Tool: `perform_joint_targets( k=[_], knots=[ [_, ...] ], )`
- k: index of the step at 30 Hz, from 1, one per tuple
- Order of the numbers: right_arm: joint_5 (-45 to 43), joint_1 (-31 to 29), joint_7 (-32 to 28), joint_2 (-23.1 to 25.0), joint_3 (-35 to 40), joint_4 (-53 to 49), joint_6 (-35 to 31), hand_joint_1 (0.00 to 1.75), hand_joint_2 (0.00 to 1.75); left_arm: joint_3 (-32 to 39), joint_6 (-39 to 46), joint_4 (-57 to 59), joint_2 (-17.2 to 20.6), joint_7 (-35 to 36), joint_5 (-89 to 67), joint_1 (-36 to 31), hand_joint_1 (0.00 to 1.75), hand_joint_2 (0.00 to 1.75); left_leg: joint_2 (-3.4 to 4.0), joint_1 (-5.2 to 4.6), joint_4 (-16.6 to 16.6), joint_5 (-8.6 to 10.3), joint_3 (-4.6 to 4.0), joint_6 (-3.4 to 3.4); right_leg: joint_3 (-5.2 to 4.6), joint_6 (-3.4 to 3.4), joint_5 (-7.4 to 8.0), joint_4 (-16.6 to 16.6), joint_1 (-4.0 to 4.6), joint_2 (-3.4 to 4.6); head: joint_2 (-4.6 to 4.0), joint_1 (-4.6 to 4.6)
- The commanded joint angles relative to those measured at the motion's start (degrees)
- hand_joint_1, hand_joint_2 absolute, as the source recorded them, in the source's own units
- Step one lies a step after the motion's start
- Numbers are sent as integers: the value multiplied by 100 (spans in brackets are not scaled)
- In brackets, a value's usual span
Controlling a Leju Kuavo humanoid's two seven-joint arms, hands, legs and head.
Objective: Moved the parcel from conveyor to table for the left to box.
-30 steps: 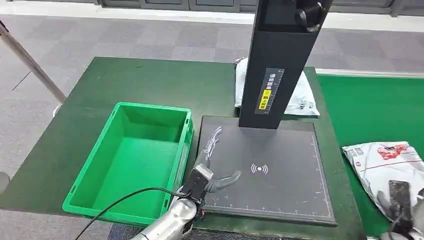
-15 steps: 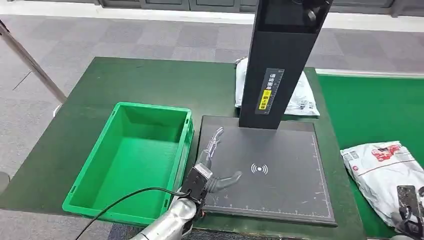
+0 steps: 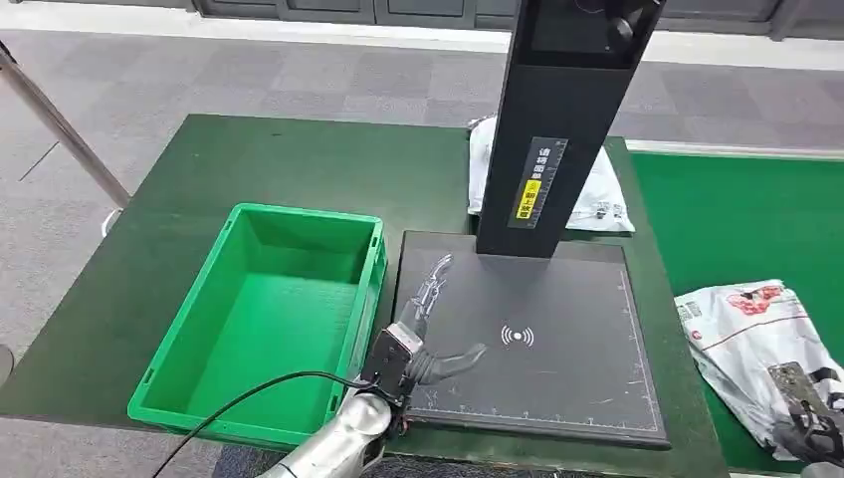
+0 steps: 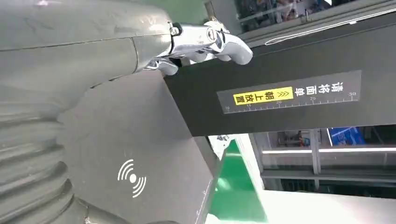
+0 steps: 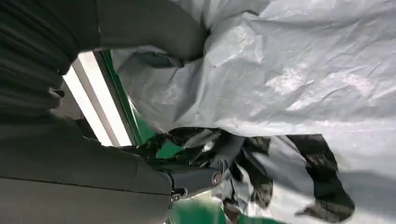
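Observation:
A white-grey plastic parcel (image 3: pixel 741 334) with red print lies at the left edge of the green conveyor (image 3: pixel 737 214), beside the table. My right hand (image 3: pixel 804 423) grips its near end. In the right wrist view the thumb (image 5: pixel 154 32) and a dark finger (image 5: pixel 196 179) pinch the parcel's (image 5: pixel 299 70) crumpled film. My left hand (image 3: pixel 423 334) is open, fingers spread flat over the left part of the black scanner plate (image 3: pixel 567 388). The left wrist view shows its fingers (image 4: pixel 205 39) extended toward the scanner post (image 4: pixel 289 95). The green box (image 3: pixel 269 319) sits empty left of the plate.
The tall black scanner post (image 3: pixel 557 119) rises from the back of the plate. A second white parcel (image 3: pixel 602 194) lies behind it on the dark green table (image 3: pixel 299 159). A metal pole (image 3: pixel 60 124) slants at the far left over grey floor.
The parcel has shifted slightly left toward the table with my right hand holding it. My left hand has barely moved on the plate.

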Motion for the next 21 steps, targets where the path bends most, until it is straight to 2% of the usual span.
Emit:
perform_joint_targets(
  k=[1,8,9,11,14,15,16,17,21],
  knots=[
    [-69,115,-290,245,-28,157,434,175,175,87,-69,148,185,64,-52,-175,0,175,1,8,-14,7,4,-5,9,-8,8,-21,10,-8,0,0],
    [-85,38,-711,428,-128,28,563,175,175,299,-207,183,226,147,39,-344,0,175,40,12,-12,4,0,1,-1,-7,19,-17,13,33,-2,0],
    [-326,-8,-1500,547,-365,-182,90,175,175,316,-22,148,322,188,-61,-372,0,175,43,12,-18,9,0,0,-1,-9,23,-24,13,32,0,-2],
    [-292,-91,-1354,583,-316,-270,113,175,175,377,-108,117,392,196,-50,-385,0,175,58,12,-16,6,1,1,-4,-8,25,-22,13,47,0,0],
    [-291,-96,-1341,586,-313,-284,116,175,175,384,-115,117,396,196,-50,-385,0,175,62,3,-5,-7,-52,1,-12,-3,20,-5,3,55,0,-2],
    [-1556,586,-3334,1583,-1011,-2078,146,175,175,426,819,156,500,113,-516,-414,0,175,69,-1,-14,-1,-55,-3,-20,-7,26,-9,0,61,-2,-2],
    [-1643,1291,-2471,2079,-666,-3679,23,175,175,525,716,160,556,72,-534,-422,0,175,72,14,-13,-7,-45,-3,-6,-7,26,-20,14,68,0,0],
    [-1747,1567,-2130,2166,-425,-4238,-77,175,175,578,677,168,562,59,-563,-421,0,175,76,14,-27,0,-41,-6,-5,-11,31,-30,15,68,0,2],
    [-2047,1560,-2080,1931,-186,-4086,-178,175,175,629,672,169,519,65,-643,-402,0,175,59,23,-18,-4,-34,-13,-7,-20,10,-5,31,46,0,-2]
  ],
)
